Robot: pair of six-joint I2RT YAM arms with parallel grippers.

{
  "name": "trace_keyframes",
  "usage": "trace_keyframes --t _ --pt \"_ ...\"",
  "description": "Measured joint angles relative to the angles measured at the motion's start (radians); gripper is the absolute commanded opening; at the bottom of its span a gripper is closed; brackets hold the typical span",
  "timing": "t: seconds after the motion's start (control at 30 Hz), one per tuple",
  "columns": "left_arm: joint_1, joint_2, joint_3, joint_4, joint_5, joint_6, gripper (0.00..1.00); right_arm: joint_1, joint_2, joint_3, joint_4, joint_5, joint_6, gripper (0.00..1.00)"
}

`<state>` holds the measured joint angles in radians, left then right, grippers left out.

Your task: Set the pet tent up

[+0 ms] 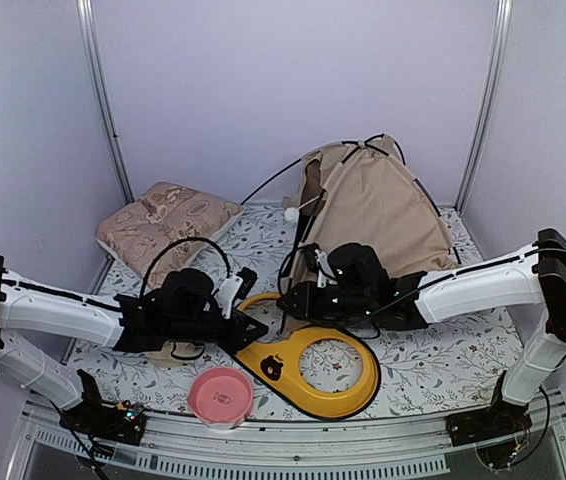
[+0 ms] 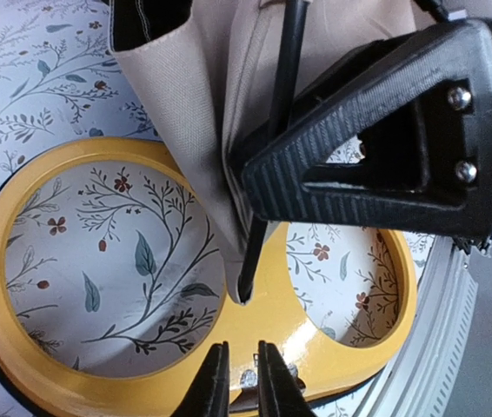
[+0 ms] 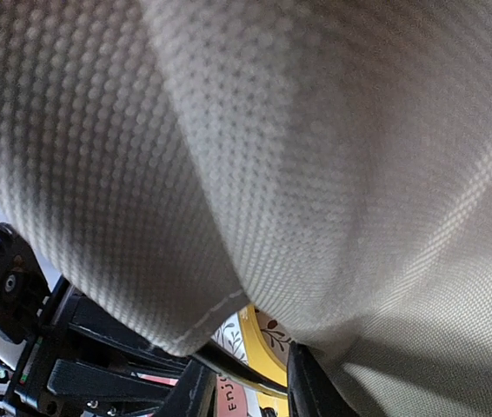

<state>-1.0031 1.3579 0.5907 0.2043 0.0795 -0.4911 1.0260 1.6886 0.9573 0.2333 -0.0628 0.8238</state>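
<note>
The beige pet tent [image 1: 375,205] stands half raised at the back right, with black poles [image 1: 263,182] arching off it and a white pom-pom [image 1: 290,213] at its left. My right gripper [image 1: 290,300] is part open on the tent's front corner. In the left wrist view one of its fingers [image 2: 359,156] clamps the fabric [image 2: 185,95] and a black pole [image 2: 268,156]. Fabric [image 3: 272,130] fills the right wrist view above that gripper [image 3: 250,387]. My left gripper [image 2: 242,382] is empty with a narrow gap, just short of the pole tip [image 2: 248,282].
A yellow two-ring bowl stand [image 1: 348,385] lies under both grippers, and also shows in the left wrist view [image 2: 255,334]. A pink bowl [image 1: 220,393] sits at the front edge. A floral pillow [image 1: 168,225] lies at the back left. Frame posts stand at both rear corners.
</note>
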Motion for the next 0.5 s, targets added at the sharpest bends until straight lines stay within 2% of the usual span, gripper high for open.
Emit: trace_keyframes --t 0.5 --pt "-0.01 0.154 0.043 0.151 0.024 0.0 0.11 0.014 -0.024 -0.037 0.037 -0.003 0.049 0.32"
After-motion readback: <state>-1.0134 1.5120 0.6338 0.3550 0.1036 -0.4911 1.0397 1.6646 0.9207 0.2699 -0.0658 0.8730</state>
